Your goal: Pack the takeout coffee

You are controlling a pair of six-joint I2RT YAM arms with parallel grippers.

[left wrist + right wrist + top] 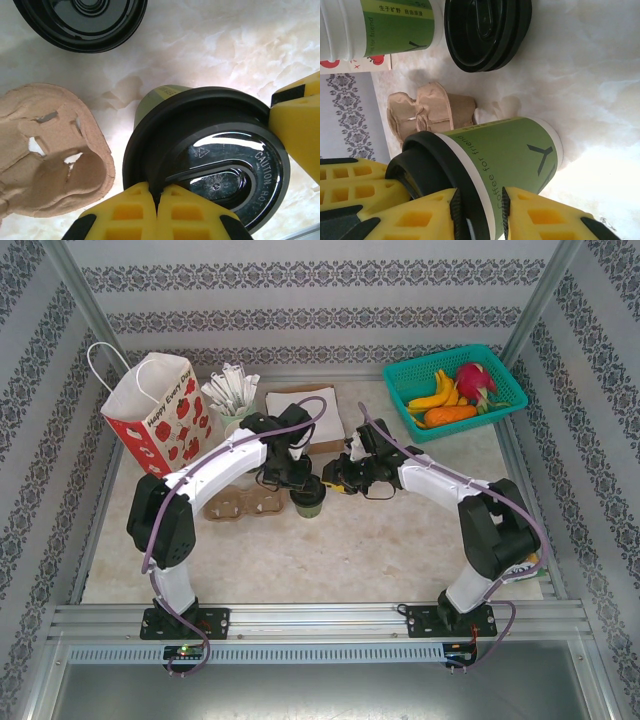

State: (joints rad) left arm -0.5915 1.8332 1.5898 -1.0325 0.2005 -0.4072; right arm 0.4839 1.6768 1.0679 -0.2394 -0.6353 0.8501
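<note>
The takeout coffee (308, 502) is a green paper cup (515, 150) with a black lid (220, 160), standing upright on the marble table between the two arms. My left gripper (159, 197) comes down from above, its yellow fingers (355, 182) shut on the raised edge of the lid. My right gripper (480, 210) sits against the cup's right side. Its jaws are a little apart, one pad by the lid's rim and the other by the cup wall. One of the right gripper's fingers (297, 120) shows beside the lid rim.
A brown cardboard cup carrier (245, 505) lies just left of the cup. Spare black lids (487, 30) and a stack of green cups (380, 25) stand behind. The red-flowered paper bag (155, 415) is at the back left, a teal fruit basket (400, 375) at the back right.
</note>
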